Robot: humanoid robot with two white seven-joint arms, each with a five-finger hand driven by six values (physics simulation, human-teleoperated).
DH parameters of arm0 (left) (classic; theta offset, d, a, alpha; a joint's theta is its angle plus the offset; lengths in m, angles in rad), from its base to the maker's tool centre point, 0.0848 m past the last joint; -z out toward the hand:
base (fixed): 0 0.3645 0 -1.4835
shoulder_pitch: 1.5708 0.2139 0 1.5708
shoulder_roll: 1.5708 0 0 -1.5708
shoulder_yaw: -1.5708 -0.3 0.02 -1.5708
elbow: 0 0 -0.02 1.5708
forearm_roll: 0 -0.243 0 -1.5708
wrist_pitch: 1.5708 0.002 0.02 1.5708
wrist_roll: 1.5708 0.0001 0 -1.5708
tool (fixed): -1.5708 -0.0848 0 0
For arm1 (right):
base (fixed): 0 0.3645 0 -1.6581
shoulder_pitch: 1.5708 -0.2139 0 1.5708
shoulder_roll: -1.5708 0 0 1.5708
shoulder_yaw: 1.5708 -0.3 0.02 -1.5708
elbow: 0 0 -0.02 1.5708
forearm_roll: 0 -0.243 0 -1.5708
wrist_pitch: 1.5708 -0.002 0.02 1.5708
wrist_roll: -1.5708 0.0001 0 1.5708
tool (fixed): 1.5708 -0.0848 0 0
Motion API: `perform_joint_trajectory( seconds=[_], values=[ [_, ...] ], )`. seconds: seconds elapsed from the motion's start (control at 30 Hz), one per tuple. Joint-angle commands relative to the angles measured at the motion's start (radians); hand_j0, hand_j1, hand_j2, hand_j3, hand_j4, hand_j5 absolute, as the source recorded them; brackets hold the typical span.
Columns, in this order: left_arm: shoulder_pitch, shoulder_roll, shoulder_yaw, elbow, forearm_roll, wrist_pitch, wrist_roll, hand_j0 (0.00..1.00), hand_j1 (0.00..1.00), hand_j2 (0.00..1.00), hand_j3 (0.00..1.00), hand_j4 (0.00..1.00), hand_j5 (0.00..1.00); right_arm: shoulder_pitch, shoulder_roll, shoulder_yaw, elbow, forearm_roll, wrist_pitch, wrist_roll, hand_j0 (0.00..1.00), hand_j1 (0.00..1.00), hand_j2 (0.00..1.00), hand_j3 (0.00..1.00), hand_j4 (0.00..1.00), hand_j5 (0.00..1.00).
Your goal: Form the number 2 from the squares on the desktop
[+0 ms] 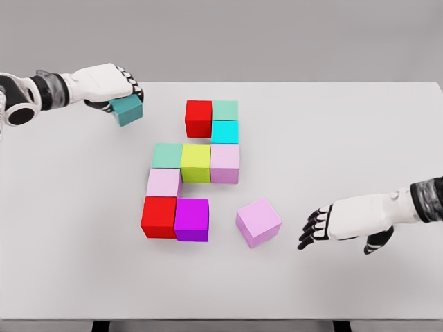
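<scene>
Gripping teal cube (128, 111) tilted, left robot hand (114, 86), loose pink cube (258, 222) seemingly skewed

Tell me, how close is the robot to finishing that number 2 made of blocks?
Most of the figure stands: nine blocks form part of the top bar, right side, middle bar, left side and part of the bottom. The left hand holds a teal block; a lilac block lies loose by the open right hand. Both remain to place.

no readable text, labels or numbers on cubes (196, 162) or table (360, 138), as far as view shows.
</scene>
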Motion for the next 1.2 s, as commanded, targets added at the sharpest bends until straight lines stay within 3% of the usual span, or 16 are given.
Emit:
perform_joint_trajectory(
  seconds=[0.0, 0.37, 0.5, 0.57, 0.63, 0.7, 0.87, 0.9, 1.17],
  values=[
    [0.0, -0.01, 0.004, 0.003, 0.005, 0.0, 0.0, 0.62, 0.62, 0.62, 0.62, 0.62, 0.62, 0.0, 0.04, 0.002, 0.0, -0.005, 0.002, 0.0, 1.0, 1.0, 1.0, 1.0, 1.0, 1.0],
    [-0.012, -0.049, 0.007, 0.04, 0.005, 0.0, 0.0, 0.63, 0.63, 0.63, 0.63, 0.63, 0.63, 0.001, 0.028, -0.024, 0.015, 0.033, 0.002, 0.006, 1.0, 1.0, 1.0, 1.0, 1.0, 1.0],
    [-0.015, -0.072, 0.007, 0.078, 0.005, 0.0, 0.0, 0.68, 0.68, 0.68, 0.68, 0.68, 0.68, 0.081, -0.037, -0.116, 0.004, 0.03, 0.002, 0.006, 1.0, 1.0, 1.0, 1.0, 1.0, 1.0],
    [-0.018, -0.073, 0.006, 0.086, 0.003, 0.0, 0.0, 0.7, 0.7, 0.7, 0.7, 0.7, 0.7, 0.066, -0.083, -0.105, 0.003, 0.025, 0.002, 0.003, 1.0, 1.0, 1.0, 1.0, 1.0, 1.0],
    [-0.021, -0.084, 0.006, 0.092, 0.003, 0.0, 0.0, 0.79, 0.79, 0.79, 0.79, 0.79, 0.79, -0.023, -0.104, -0.002, 0.003, 0.027, 0.002, 0.0, 1.0, 1.0, 1.0, 1.0, 1.0, 1.0],
    [-0.021, -0.088, 0.006, 0.1, 0.003, 0.0, 0.0, 0.88, 0.88, 0.88, 0.88, 0.88, 0.88, -0.064, -0.104, 0.058, 0.003, 0.024, 0.002, -0.003, 1.0, 1.0, 1.0, 1.0, 1.0, 1.0],
    [-0.021, -0.088, 0.006, 0.1, 0.003, 0.0, 0.0, 0.88, 0.88, 0.88, 0.88, 0.88, 0.88, -0.064, -0.104, 0.058, 0.003, 0.024, 0.002, -0.003, 1.0, 1.0, 1.0, 1.0, 1.0, 1.0],
    [-0.02, -0.088, 0.006, 0.1, 0.005, 0.0, 0.002, 1.0, 1.0, 1.0, 1.0, 1.0, 1.0, -0.084, -0.055, 0.111, 0.003, 0.033, 0.002, -0.022, 1.0, 1.0, 1.0, 1.0, 1.0, 1.0],
    [-0.02, -0.088, 0.006, 0.103, 0.005, 0.0, 0.002, 1.0, 1.0, 1.0, 1.0, 1.0, 1.0, -0.098, -0.049, 0.111, 0.003, 0.03, 0.002, -0.023, 1.0, 1.0, 1.0, 1.0, 1.0, 1.0]
  ],
)
